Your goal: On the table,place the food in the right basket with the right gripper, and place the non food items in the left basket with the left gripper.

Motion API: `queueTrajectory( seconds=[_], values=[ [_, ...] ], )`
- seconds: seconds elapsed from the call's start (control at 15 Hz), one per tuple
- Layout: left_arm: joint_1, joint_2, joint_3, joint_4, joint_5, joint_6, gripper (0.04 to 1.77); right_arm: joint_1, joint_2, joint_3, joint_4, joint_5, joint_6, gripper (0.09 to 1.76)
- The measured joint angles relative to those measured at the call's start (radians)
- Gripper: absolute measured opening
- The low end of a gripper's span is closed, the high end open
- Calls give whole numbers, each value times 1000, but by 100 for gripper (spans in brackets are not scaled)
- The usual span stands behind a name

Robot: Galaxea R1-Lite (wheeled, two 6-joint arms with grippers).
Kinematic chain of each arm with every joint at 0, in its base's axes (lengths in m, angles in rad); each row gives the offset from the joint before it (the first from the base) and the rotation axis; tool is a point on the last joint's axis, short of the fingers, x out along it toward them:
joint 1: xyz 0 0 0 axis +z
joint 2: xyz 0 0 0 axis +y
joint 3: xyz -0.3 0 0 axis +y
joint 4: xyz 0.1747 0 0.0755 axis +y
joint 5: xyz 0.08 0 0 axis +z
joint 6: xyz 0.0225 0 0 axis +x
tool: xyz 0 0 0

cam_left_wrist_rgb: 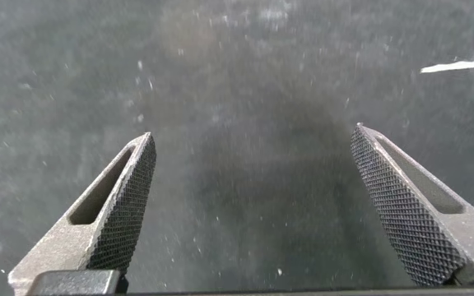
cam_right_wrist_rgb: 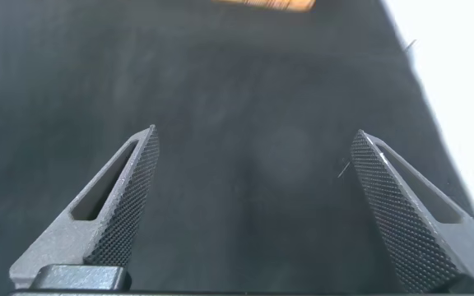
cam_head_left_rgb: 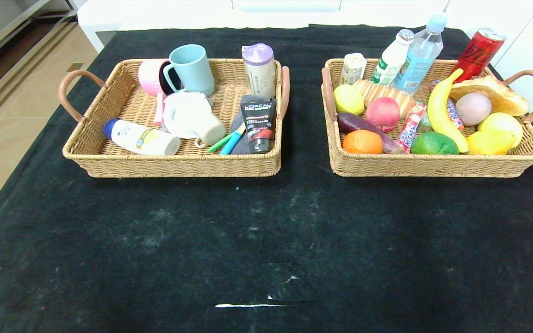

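The table (cam_head_left_rgb: 266,231), covered with black dusty cloth, lies wide before me, and two woven baskets stand side by side at its far part. In the left basket (cam_head_left_rgb: 174,162) the white bottle (cam_head_left_rgb: 141,138) with blue cap lies on its side near the front wall, and the white dish (cam_head_left_rgb: 183,113) rests in the middle, under a small cream cup. In the right basket (cam_head_left_rgb: 433,164) the eggplant (cam_head_left_rgb: 363,127) lies slanted at the left end, between the peach (cam_head_left_rgb: 383,113) behind it and the orange (cam_head_left_rgb: 362,142) in front of it. The red candy stick (cam_head_left_rgb: 410,127) lies just right of the peach. My left gripper (cam_left_wrist_rgb: 253,205) hangs over bare cloth with jaws wide apart and nothing between them. My right gripper (cam_right_wrist_rgb: 253,205) is also over bare cloth, near the table edge, jaws wide and holding nothing.
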Motion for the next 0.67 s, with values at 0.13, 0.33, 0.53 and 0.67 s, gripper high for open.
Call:
queueTrajectory(
  seconds=[0.13, 0.33, 0.53, 0.67],
  values=[
    [-1, 0, 2, 1, 1, -19, 172, 0, 0, 9, 27, 24, 3, 170],
    [-1, 0, 3, 3, 1, -35, 172, 0, 0, 12, 54, 34, 7, 170],
    [-1, 0, 3, 5, 1, -35, 172, 0, 0, 12, 68, 33, 49, 170],
    [-1, 0, 3, 5, 23, -31, 172, 0, 0, 12, 68, 31, 51, 170]
  ],
)
